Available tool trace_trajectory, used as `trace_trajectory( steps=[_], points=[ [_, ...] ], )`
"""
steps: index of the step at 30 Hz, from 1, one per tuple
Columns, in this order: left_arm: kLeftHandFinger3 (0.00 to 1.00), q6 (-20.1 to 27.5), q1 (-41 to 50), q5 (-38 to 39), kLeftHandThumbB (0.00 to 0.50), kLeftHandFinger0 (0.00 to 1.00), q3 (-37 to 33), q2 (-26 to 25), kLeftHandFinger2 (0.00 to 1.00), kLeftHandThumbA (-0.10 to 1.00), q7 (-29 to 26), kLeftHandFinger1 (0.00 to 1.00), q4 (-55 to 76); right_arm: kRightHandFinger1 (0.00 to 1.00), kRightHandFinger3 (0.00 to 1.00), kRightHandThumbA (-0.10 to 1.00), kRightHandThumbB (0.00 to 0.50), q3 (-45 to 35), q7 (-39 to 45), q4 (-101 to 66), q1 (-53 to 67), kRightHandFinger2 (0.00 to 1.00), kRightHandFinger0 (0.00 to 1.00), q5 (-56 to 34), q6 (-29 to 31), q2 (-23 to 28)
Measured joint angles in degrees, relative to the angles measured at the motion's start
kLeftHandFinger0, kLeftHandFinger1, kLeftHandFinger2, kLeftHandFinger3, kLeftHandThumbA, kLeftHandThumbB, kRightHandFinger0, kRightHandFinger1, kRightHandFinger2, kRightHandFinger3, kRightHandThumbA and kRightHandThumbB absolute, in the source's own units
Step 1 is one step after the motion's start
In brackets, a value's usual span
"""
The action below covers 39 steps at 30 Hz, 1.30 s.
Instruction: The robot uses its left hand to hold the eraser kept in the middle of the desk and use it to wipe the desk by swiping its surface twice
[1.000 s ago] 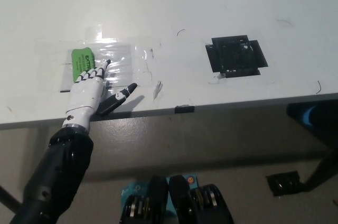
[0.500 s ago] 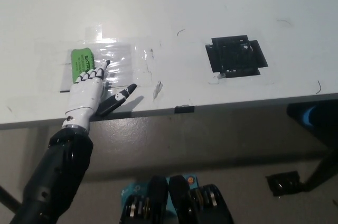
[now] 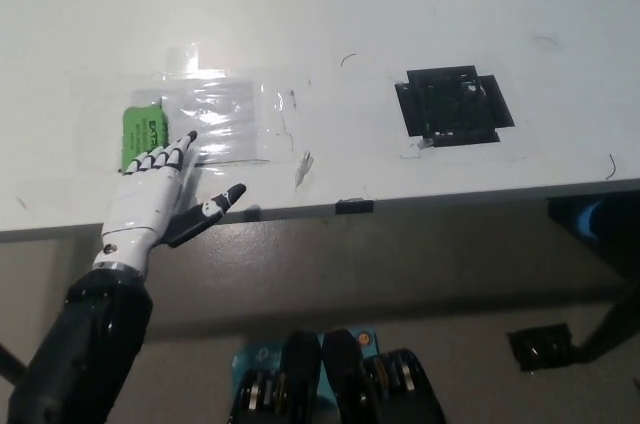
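Observation:
The green eraser [image 3: 143, 132] lies on the white desk [image 3: 330, 14] at its left, near the front edge. My white left hand [image 3: 150, 194] reaches over that edge. Its fingers lie flat and stretched on the eraser's near end, pinning it down, and the thumb points out to the right. Most of the eraser shows beyond the fingertips [image 3: 178, 147]. My right hand is not in the picture.
A clear taped sheet [image 3: 225, 114] lies just right of the eraser. A black taped square [image 3: 455, 104] sits at mid-right. A small black clip [image 3: 350, 207] is on the desk's front edge [image 3: 450, 199]. Below the desk, dark objects [image 3: 540, 344] lie on the floor at right.
The camera shifted slightly. My left hand has slid left and toward the front edge, and the eraser moved with it under the fingers.

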<state>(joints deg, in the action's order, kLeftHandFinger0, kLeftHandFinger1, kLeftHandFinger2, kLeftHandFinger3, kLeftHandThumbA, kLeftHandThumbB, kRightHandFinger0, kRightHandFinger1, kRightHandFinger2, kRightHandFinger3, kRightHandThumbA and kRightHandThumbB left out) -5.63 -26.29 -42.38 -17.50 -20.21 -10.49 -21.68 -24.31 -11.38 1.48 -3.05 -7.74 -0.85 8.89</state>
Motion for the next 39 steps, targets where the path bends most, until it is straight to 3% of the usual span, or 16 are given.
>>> trace_trajectory(
  steps=[8, 13, 20, 22, 23, 25, 28, 30, 33, 35, 37, 39],
  points=[
    [1.00, -0.79, 1.62, 0.38, 0.500, 1.00, 3.55, -1.28, 1.00, 1.00, 2.13, 1.00, 13.16, 1.00, 1.00, 1.00, 0.237, -0.01, 0.06, 0.00, 0.51, 1.00, 1.00, -0.04, 0.01, 0.14],
    [1.00, 0.22, 1.15, 0.32, 0.500, 1.00, 4.99, -1.40, 1.00, 1.00, 2.16, 1.00, 15.47, 1.00, 1.00, 1.00, 0.268, 0.08, 0.15, -0.01, 0.96, 1.00, 1.00, -0.01, 0.00, 0.20],
    [1.00, 1.82, -0.11, 0.37, 0.500, 1.00, 5.47, -1.28, 1.00, 1.00, 1.93, 1.00, 15.25, 1.00, 1.00, 1.00, 0.234, 0.47, 0.29, -0.39, 1.61, 1.00, 1.00, 0.03, -0.12, 0.29],
    [1.00, 1.91, 0.15, 0.68, 0.460, 1.00, 6.20, -1.24, 1.00, 1.00, 2.12, 1.00, 17.38, 1.00, 1.00, 1.00, 0.246, 0.66, 0.29, -0.36, 1.58, 1.00, 1.00, 0.05, -0.11, 0.29],
    [1.00, 1.91, 0.70, 0.91, 0.478, 1.00, 6.75, -1.16, 1.00, 1.00, 2.26, 1.00, 19.98, 1.00, 1.00, 1.00, 0.277, 0.73, 0.29, -0.35, 1.60, 1.00, 1.00, 0.06, -0.10, 0.29],
    [1.00, 1.94, 2.36, 1.73, 0.480, 1.00, 7.85, -0.70, 1.00, 1.00, 2.50, 1.00, 24.67, 1.00, 1.00, 1.00, 0.286, 0.85, 0.31, -0.32, 1.60, 1.00, 1.00, 0.05, -0.10, 0.29],
    [1.00, 2.02, 8.25, 3.51, 0.454, 1.00, 9.18, 0.91, 1.00, 1.00, 2.85, 1.00, 33.08, 1.00, 1.00, 1.00, 0.263, 1.06, 0.37, -0.31, 1.55, 1.00, 1.00, 0.05, -0.11, 0.29],
    [1.00, 2.85, 14.41, 4.60, 0.386, 1.00, 9.27, 2.39, 1.00, 1.00, 2.73, 1.00, 36.27, 1.00, 1.00, 1.00, 0.257, 1.08, 0.37, -0.29, 1.53, 1.00, 1.00, 0.04, -0.14, 0.29],
    [1.00, 5.09, 23.62, 6.63, 0.368, 1.00, 9.29, 4.21, 1.00, 1.00, 2.37, 1.00, 36.99, 1.00, 1.00, 1.00, 0.239, 1.09, 0.36, -0.24, 1.52, 1.00, 1.00, 0.04, -0.19, 0.30],
    [1.00, 7.04, 28.88, 7.95, 0.332, 1.00, 9.26, 5.46, 1.00, 1.00, 1.93, 1.00, 35.65, 1.00, 1.00, 1.00, 0.246, 1.10, 0.36, -0.12, 1.52, 1.00, 1.00, 0.06, -0.20, 0.31],
    [1.00, 9.11, 32.49, 8.68, 0.326, 1.00, 9.15, 6.52, 1.00, 1.00, 1.37, 1.00, 33.51, 1.00, 1.00, 1.00, 0.251, 1.22, 0.35, 0.01, 1.40, 1.00, 1.00, 0.08, -0.23, 0.29],
    [1.00, 10.80, 34.46, 9.31, 0.276, 1.00, 8.99, 7.05, 1.00, 1.00, 1.18, 1.00, 31.81, 1.00, 1.00, 1.00, 0.252, 1.39, 0.35, 0.14, 1.08, 1.00, 1.00, 0.08, -0.23, 0.29]
  ],
)
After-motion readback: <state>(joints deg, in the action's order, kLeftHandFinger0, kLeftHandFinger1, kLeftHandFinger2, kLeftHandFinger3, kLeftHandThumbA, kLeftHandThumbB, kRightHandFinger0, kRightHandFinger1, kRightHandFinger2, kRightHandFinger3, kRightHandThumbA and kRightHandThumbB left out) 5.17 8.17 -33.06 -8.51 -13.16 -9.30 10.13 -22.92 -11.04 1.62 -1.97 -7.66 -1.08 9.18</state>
